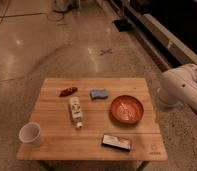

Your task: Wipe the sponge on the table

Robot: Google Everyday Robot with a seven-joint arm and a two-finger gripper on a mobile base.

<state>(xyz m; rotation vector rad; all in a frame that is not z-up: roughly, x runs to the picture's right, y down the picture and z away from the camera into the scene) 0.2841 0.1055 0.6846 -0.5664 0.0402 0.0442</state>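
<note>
The light-blue sponge [99,93] lies flat on the far middle of the wooden slatted table [52,130], just left of the orange bowl [126,109]. Only a white arm segment [184,87] shows at the right edge, beside the table's far right corner. The gripper itself is out of view.
A dark red oblong object [68,91] lies at the far left. A white bottle [75,111] lies on its side mid-table. A white cup [31,133] stands at the near left corner. A flat black-and-white box [116,142] rests near the front edge. Polished floor surrounds the table.
</note>
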